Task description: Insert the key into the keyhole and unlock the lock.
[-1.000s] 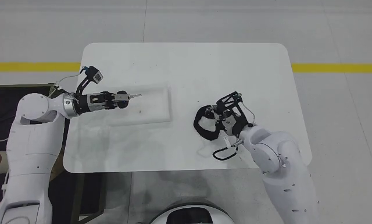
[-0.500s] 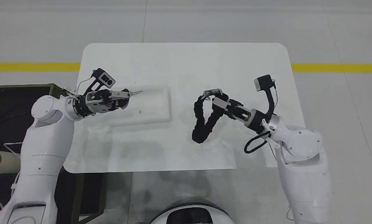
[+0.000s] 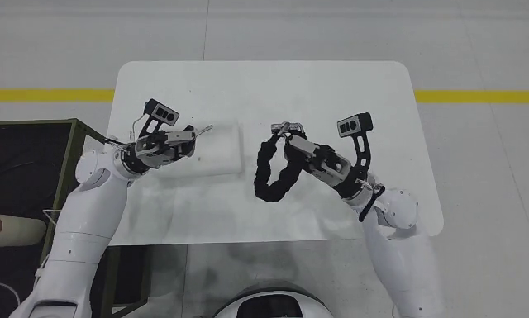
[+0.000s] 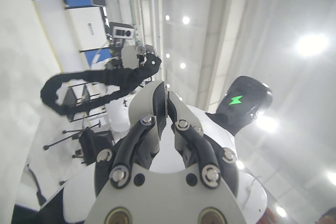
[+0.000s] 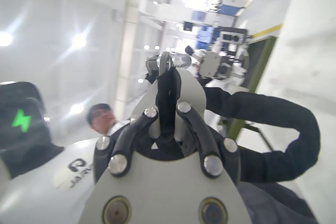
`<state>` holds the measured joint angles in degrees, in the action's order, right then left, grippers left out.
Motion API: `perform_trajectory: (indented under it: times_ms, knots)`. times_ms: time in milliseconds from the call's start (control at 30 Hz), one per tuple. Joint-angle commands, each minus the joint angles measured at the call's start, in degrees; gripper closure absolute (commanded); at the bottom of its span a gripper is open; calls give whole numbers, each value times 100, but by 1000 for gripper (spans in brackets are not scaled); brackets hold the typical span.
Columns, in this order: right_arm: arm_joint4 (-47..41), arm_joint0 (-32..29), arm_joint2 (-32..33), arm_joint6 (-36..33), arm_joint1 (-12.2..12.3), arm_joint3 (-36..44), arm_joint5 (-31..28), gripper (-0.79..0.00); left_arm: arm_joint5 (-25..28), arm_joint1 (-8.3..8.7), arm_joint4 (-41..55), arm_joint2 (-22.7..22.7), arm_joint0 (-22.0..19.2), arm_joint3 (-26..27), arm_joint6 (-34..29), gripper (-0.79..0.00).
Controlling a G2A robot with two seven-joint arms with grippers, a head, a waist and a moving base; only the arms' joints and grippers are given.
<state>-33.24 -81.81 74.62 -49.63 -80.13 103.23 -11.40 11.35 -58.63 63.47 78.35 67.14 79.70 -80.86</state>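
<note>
Closest in, the left jaws: pressed together on the key [image 4: 166,86], gripping it edge-on with the thin metal blade poking out past the tips. Likewise the right jaws: closed on the black fabric sleeve of the lock [image 5: 166,96], clamping it just behind the silver cylinder [image 5: 172,60] (that end sticking out beyond the tips). Past the grip, the sleeved loop [image 3: 266,176] sagging away in a long curve towards the near side of the bench [image 3: 347,83]; impossible to tell whether touching the surface. From above, both held over the middle of the bench, key on the left, cylinder on the right, pointed roughly at each other but apart, with a clear gap between. Not yet in the keyhole. Under the key and the left jaws, a white pad [image 3: 225,153] lying flat on the bench. Farthest out, to either side of the bench, a yellow line [image 3: 50,94] across the pale floor [image 3: 289,21].
</note>
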Motion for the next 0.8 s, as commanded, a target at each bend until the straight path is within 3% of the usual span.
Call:
perform_trajectory:
  times_ms: [0, 133, 167, 367, 567, 767]
  knots:
    - [-699, 115, -271, -45, -39, -257, 139, 0, -3, -64, 116, -228, 6, 44, 30, 0]
    - [-953, 296, -507, -158, -73, -511, 338, 0, -8, -108, -215, -370, -81, 42, -87, 0]
    - [-798, 344, -431, -105, -70, -490, 117, 0, 57, -120, -194, -352, -76, 38, -91, 0]
    - [-798, 344, -431, -105, -70, -490, 117, 0, 128, -128, -167, -333, -70, 40, -111, 0]
    - [782, 129, -193, -113, 61, 3, 265, 0, 309, -82, -1075, -155, 247, 571, 354, 0]
    - [1408, 154, -13, -180, 152, 246, 590, 0, 652, -80, -1820, -76, 583, 921, 791, 0]
